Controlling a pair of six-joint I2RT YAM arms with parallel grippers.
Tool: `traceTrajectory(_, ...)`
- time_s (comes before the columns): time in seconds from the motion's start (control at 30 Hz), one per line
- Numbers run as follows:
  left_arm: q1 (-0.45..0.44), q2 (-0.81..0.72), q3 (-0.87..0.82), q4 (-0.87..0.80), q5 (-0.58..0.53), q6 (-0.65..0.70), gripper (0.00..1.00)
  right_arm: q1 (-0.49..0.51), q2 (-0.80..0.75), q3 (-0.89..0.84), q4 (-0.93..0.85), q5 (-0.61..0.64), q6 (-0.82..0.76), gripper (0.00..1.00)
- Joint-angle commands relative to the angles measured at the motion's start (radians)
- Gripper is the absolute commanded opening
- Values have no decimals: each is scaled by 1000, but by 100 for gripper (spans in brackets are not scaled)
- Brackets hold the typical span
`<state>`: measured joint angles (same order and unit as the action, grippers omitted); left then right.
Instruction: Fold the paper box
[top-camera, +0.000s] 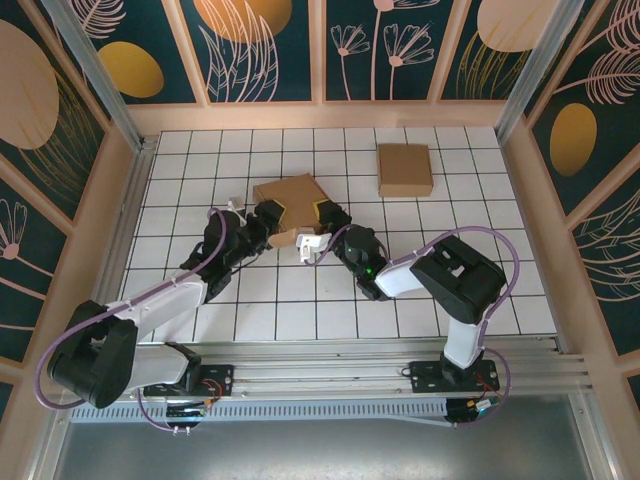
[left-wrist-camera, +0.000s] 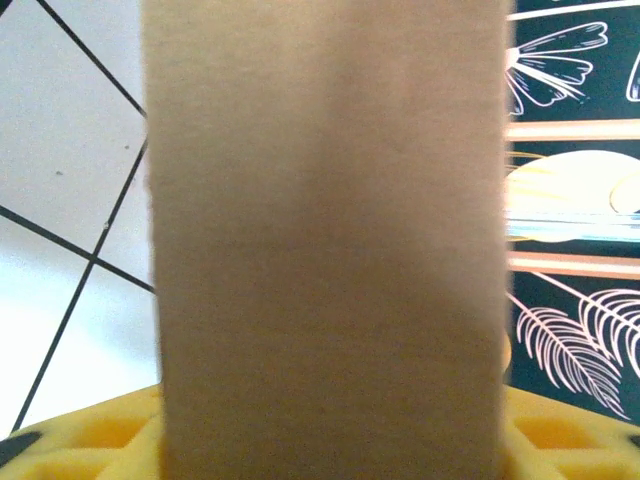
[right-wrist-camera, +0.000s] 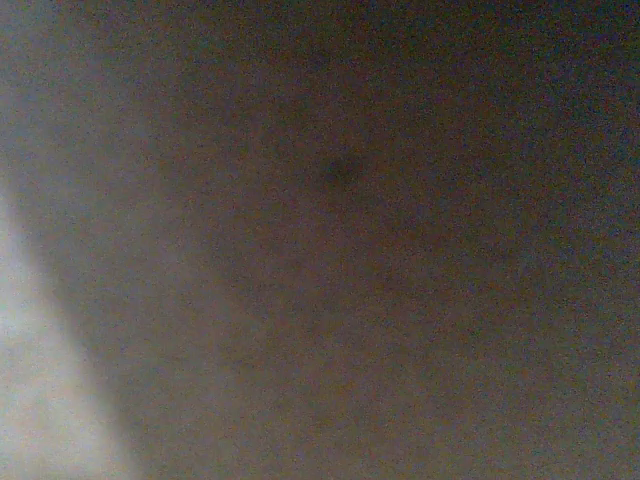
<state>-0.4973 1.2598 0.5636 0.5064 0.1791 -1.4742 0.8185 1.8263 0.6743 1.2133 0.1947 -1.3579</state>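
The paper box (top-camera: 290, 200) sits askew mid-worktop (top-camera: 300, 312), flanked by both arms, apparently so each can work one side. The left pincer (top-camera: 266, 214) meets its left edge, a cardboard panel (left-wrist-camera: 320, 240) close before its yellow fingers (left-wrist-camera: 95, 445). The right pincer (top-camera: 324, 213) meets the right edge. Spread or pinching, I cannot tell. Another box (top-camera: 405, 170) lies well apart.

**Middle crowded, edges open**

We find the centre of the surface (top-camera: 430, 290) blocked. The paper box (top-camera: 292, 195) sits there with the left pincer (top-camera: 268, 220) at its left side and the right pincer (top-camera: 325, 218) at its right. Both arms slant in from the near edge. A second cardboard box (top-camera: 405, 170) lies well apart, far right. The far-left squares and the near-middle squares lie bare for passage.
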Motion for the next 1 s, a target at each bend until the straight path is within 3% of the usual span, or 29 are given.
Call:
traceTrajectory(0.0, 8, -45, -5, 11, 19, -121, 67, 8, -44, 8, 23, 28, 16, 46)
traceTrajectory(0.17, 38, -119, 21, -80, -22, -7, 80, 8, -208, -10, -261, -7, 103, 35)
traceTrajectory(0.27, 55, -215, 95, -264, -128, 198, 85, -6, -346, 61, -745, -85, 197, 33)
traceTrajectory(0.37, 56, -296, 201, -462, -302, 499, 89, -35, -418, 240, -1312, -220, 311, 33)
traceTrajectory(0.5, 55, -368, 259, -607, -538, 762, 87, -38, -334, 556, -1942, -322, 398, 32)
traceTrajectory(0.6, 56, -420, 224, -578, -560, 911, 87, -35, -204, 749, -2249, -327, 483, 31)
traceTrajectory(0.77, 55, -502, 113, -466, -390, 1015, 90, -41, -14, 918, -2500, -265, 539, 35)
traceTrajectory(0.87, 55, -536, 41, -394, -295, 1013, 91, -44, 45, 970, -2487, -256, 515, 37)
traceTrajectory(0.97, 55, -554, -16, -359, -277, 1001, 92, -45, 70, 978, -2416, -261, 487, 43)
